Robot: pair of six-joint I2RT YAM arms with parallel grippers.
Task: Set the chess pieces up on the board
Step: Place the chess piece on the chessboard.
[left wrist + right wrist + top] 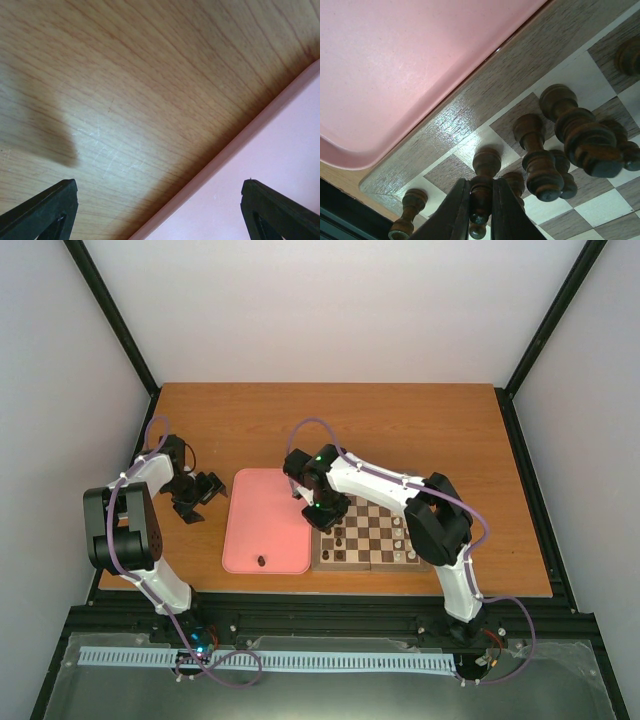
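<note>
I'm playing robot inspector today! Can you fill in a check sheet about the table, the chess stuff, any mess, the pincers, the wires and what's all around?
Surface: brown wooden table, faintly scratched.
Job's things: board beside the pink tray; dark chess pieces stand on it; one stray piece sits in the tray.
Clutter: nothing seen.
Grippers: left pincer open, holding nothing, over the tray's edge; right pincer shut on a dark piece near the board's corner.
Cables: purple cables loop along both arms.
Surroundings: white walls, black frame posts.
</note>
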